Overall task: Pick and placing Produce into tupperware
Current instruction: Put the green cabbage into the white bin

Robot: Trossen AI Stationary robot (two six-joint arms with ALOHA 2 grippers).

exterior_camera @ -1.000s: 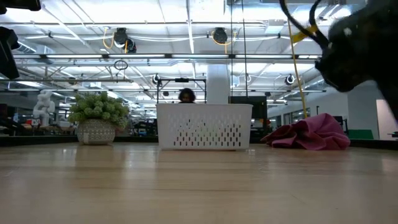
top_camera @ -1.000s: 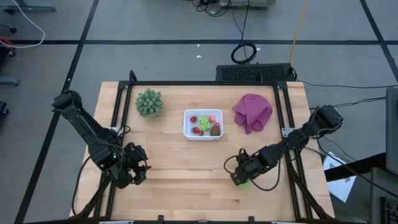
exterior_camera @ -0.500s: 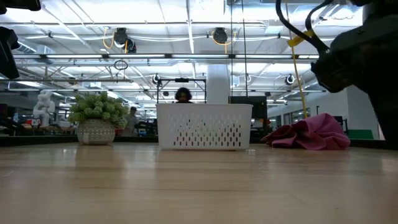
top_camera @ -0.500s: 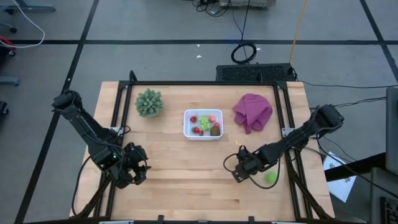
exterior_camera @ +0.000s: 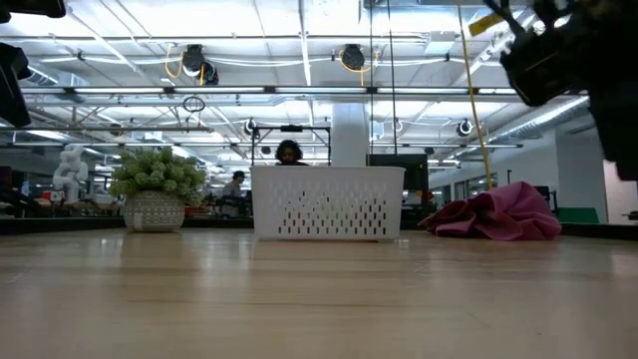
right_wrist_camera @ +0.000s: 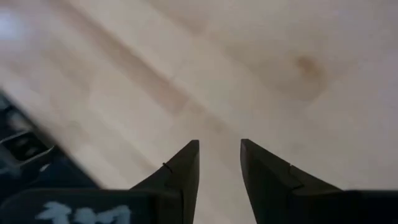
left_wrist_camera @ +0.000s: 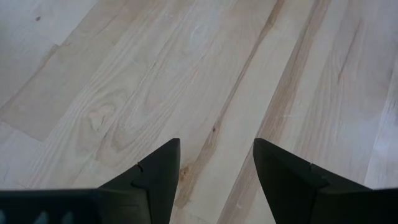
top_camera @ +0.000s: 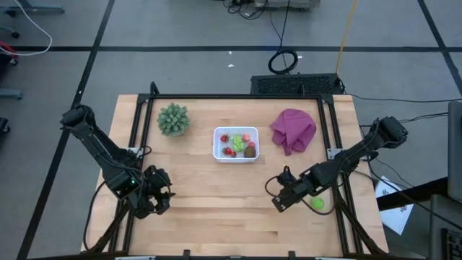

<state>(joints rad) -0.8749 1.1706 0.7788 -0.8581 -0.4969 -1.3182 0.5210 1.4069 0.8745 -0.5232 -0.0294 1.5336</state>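
The white perforated tupperware (top_camera: 215,146) (exterior_camera: 329,204) stands on its base at the table's middle, toward the far side. In it lie red and pink bits, a green piece (top_camera: 237,141) and the brown oval (top_camera: 250,152). A second bright green piece (top_camera: 316,204) lies on the table near the right rail, beside the right arm. My right gripper (top_camera: 278,204) (right_wrist_camera: 219,144) hovers left of that piece, slightly open, with nothing between its fingers. My left gripper (top_camera: 160,195) (left_wrist_camera: 217,146) waits open over bare wood near the table's left near corner.
A spiky grey-green plant (top_camera: 173,119) (exterior_camera: 155,184) stands at the far left. A crumpled purple cloth (top_camera: 292,130) (exterior_camera: 493,214) lies at the far right. Black rails run along the table's left, right and far sides. Bare wood spans the near middle. People show far behind the table.
The green piece lay at my right gripper's tip a second ago. It has since rolled toward the table's right edge and now rests near the rail. My right gripper has risen a little and shifted slightly right.
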